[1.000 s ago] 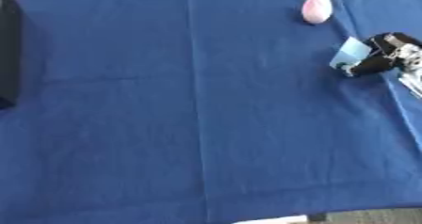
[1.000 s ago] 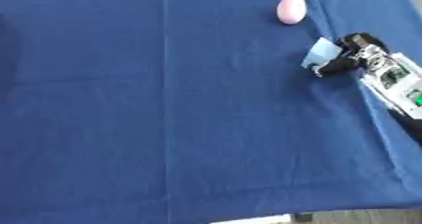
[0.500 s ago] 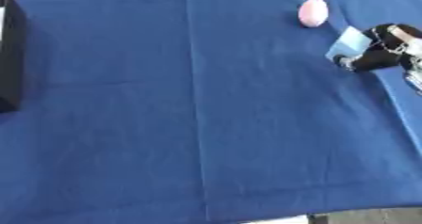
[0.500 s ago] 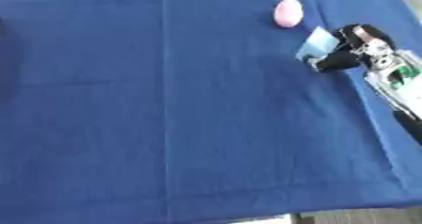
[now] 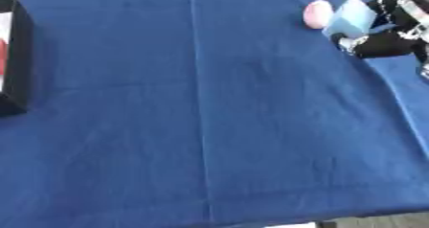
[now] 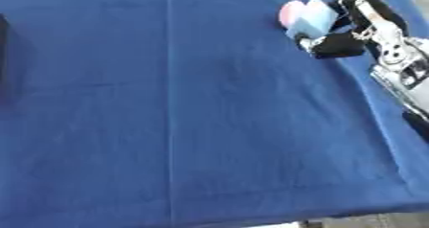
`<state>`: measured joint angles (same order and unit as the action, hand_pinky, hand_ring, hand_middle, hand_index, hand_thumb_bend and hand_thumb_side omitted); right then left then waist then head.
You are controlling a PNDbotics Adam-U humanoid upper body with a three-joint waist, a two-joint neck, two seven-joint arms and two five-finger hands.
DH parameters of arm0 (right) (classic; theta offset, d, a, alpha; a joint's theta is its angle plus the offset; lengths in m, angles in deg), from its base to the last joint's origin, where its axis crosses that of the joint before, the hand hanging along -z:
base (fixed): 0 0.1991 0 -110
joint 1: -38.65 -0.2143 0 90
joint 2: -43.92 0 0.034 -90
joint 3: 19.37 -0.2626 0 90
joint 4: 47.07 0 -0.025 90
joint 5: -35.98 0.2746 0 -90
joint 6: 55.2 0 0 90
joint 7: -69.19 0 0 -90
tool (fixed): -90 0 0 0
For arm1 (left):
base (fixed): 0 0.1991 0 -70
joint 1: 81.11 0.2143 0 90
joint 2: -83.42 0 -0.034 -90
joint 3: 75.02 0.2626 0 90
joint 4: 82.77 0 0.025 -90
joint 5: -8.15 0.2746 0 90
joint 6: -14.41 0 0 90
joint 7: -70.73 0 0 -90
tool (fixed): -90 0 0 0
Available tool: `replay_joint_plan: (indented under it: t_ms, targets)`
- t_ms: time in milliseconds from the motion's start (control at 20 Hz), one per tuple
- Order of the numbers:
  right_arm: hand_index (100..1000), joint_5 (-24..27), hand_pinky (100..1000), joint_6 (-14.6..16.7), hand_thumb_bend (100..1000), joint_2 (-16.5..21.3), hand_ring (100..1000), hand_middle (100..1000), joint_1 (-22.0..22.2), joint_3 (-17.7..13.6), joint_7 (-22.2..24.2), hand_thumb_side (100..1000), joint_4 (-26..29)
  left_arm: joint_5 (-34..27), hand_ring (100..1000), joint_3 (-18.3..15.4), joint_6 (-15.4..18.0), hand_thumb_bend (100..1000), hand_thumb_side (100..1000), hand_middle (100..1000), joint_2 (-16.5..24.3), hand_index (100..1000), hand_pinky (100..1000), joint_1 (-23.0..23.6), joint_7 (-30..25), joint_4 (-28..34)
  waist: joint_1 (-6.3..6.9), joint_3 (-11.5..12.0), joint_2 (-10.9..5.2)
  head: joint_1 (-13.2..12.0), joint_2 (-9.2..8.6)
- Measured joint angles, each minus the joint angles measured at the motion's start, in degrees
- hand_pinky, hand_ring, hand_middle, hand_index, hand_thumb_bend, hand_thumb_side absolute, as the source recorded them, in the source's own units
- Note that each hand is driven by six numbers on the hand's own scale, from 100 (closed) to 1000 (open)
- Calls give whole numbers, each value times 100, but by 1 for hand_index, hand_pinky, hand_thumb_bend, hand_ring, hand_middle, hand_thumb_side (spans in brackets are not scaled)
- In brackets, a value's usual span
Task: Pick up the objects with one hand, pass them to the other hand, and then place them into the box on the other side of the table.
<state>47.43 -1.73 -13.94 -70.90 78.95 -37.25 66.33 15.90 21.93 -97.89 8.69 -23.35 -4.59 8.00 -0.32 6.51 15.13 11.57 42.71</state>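
My right hand (image 6: 350, 34) is at the far right of the blue table, fingers curled round a light blue block that is tilted up off the cloth. Beside it in the view, to the left, lies a pink rounded object (image 5: 318, 14), on the cloth, lower than the blue one. The black box (image 5: 12, 59), with red and white showing inside, stands at the left edge of the table. My left hand is not in any view.
A blue cloth (image 5: 209, 126) with a lengthwise crease covers the table. Its front edge runs along the bottom of the view, with grey floor beyond. My right forearm (image 6: 402, 74) lies along the right edge.
My right hand has lifted the light blue object and carried it towards the pink object. The whole picture has also shifted as the camera moved.
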Motion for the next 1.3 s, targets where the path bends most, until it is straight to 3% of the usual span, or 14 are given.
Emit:
replay_joint_plan:
  t_ms: [300,650,700,750,1300]
  targets:
    - [519,-482,657,60,338,-309,728,584,-270,258,228,100,3,-157,756,-78,52,100,688,721,142,730,838,-158,37,216,19,35,-36,-27,38]
    - [521,-851,658,35,337,-460,728,586,-446,519,477,100,6,-412,755,17,167,100,631,718,426,730,829,-507,-281,932,27,86,-82,-28,57]
    - [521,-891,659,31,513,-481,729,584,-473,551,510,100,6,-433,754,53,175,100,631,714,470,726,827,-560,-359,1054,29,96,-92,-28,57]
    - [521,-928,659,28,336,-501,729,586,-492,584,544,100,6,-450,754,87,178,100,614,718,513,730,825,-614,-440,1167,30,99,-104,-28,57]
    - [518,-1179,649,-109,331,-729,729,586,-782,916,715,100,10,-488,750,552,101,100,546,713,756,730,810,-1255,-1362,1948,79,171,-184,-22,107]
